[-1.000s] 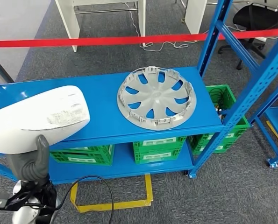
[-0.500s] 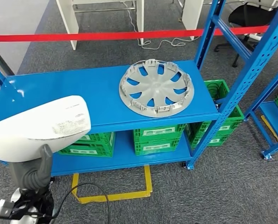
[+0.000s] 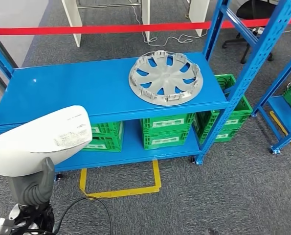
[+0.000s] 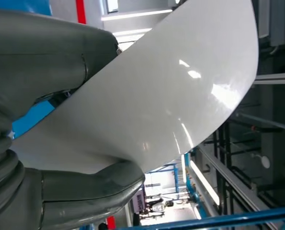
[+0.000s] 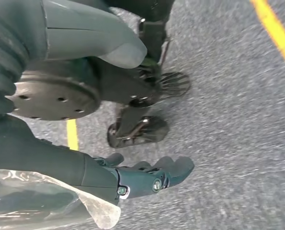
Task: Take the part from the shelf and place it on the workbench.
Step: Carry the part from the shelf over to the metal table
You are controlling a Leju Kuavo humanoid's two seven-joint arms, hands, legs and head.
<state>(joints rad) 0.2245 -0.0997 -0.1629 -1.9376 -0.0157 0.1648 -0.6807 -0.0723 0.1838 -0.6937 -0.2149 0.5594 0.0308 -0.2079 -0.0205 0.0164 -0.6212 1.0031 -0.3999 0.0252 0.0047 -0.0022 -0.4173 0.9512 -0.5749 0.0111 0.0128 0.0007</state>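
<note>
Shelf [image 3: 99, 93] is dropping farther from the robot as it is backing off; left hand [image 3: 31, 188] fingers are gripping the white part [image 3: 36, 139], now clear of the shelf's front edge. Right hand [image 5: 141, 175] is hanging with fingers apart; carrying to the worktop is, I judge, next.

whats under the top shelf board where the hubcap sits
Under the top shelf board holding the hubcap, green crates stand on the lower shelf. The white part in the left hand covers the lower shelf's left end.
</note>
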